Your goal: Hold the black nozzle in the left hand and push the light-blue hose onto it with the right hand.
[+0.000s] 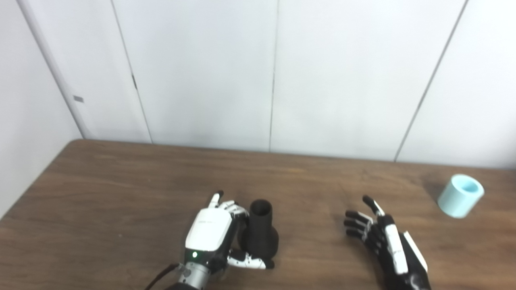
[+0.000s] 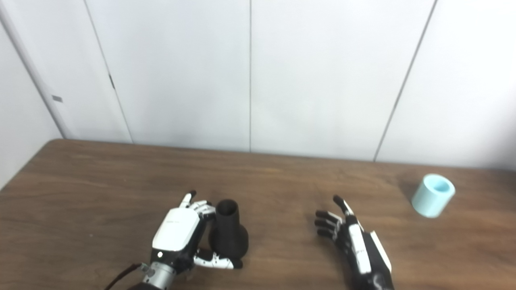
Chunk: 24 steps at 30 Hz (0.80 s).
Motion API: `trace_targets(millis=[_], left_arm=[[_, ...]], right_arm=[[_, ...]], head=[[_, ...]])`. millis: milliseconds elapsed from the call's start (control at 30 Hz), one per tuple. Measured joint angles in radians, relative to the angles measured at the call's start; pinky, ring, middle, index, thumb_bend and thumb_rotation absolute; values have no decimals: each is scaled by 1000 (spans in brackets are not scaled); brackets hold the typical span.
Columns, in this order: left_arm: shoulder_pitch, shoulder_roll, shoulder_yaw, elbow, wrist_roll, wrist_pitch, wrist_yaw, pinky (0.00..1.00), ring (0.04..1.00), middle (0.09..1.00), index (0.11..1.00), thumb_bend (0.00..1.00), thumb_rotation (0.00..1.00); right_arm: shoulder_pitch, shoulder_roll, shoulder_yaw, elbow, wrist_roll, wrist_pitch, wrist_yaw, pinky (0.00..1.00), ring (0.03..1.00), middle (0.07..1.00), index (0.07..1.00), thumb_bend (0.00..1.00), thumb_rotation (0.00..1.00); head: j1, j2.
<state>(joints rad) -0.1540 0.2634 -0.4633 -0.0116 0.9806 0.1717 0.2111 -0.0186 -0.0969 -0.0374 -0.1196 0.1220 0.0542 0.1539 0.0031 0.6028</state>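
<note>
The black nozzle (image 1: 260, 235) stands upright on the brown table (image 1: 121, 189), narrow open neck on top, wide base below. My left hand (image 1: 213, 233) sits right against its left side. The fingers are spread beside the neck and the thumb (image 1: 250, 264) reaches across the front of the base, not closed around it. The light-blue hose (image 1: 460, 195), a short wide tube, stands upright at the far right with its opening facing up. My right hand (image 1: 383, 239) hovers open with fingers apart, well to the left of the hose and nearer to me.
White wall panels (image 1: 274, 72) rise behind the table's far edge. The table's left edge runs diagonally at the far left. Bare wood lies between the nozzle and my right hand.
</note>
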Motion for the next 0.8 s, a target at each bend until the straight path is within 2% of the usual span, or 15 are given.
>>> trace_targets(millis=[167, 267, 333, 400, 467, 567, 667, 700, 800], left_arm=[[0, -17, -16, -1, 16, -19, -20, 1000, 825, 707, 483, 524, 52], [-1, -18, -23, 0, 23, -28, -20, 1000, 816, 697, 483, 524, 52], [-1, -18, -24, 0, 27, -29, -20, 1000, 813, 693, 483, 524, 51], [-1, -18, -25, 0, 30, -30, -20, 1000, 813, 692, 483, 524, 51], [-2, -18, -27, 1, 36, -31, -20, 1000, 811, 692, 483, 524, 51], [-2, -18, -29, 1, 37, -35, -21, 1000, 809, 693, 483, 524, 51], [-3, -18, -30, 4, 37, -43, -21, 1000, 807, 694, 483, 524, 51], [-4, -18, -31, 5, 37, -47, -21, 1000, 806, 696, 483, 524, 51], [-4, -18, -30, 6, 37, -56, -26, 1000, 807, 699, 483, 524, 51]], right_arm=[[7, -39, -28, -56, 0, 20, -6, 716, 759, 759, 878, 502, 885], [19, -70, -49, -80, 2, 40, -6, 696, 759, 752, 855, 519, 787], [27, -83, -67, -101, 2, 60, -17, 688, 750, 751, 845, 452, 627], [29, -85, -85, -120, 0, 62, -35, 684, 744, 753, 836, 427, 503], [29, -89, -91, -123, -2, 60, -38, 676, 740, 751, 826, 469, 449], [28, -93, -104, -122, -1, 60, -41, 734, 762, 750, 810, 587, 359], [20, -104, -138, -109, 3, 57, -42, 755, 778, 760, 807, 614, 314], [17, -109, -151, -102, 6, 56, -43, 721, 769, 755, 797, 602, 268], [11, -130, -179, -99, -9, 57, -63, 651, 737, 731, 764, 620, 230]], head=[[-15, 15], [-38, 41], [-48, 52], [-61, 61], [-64, 61], [-71, 57], [-74, 57], [-86, 55], [-124, 51]])
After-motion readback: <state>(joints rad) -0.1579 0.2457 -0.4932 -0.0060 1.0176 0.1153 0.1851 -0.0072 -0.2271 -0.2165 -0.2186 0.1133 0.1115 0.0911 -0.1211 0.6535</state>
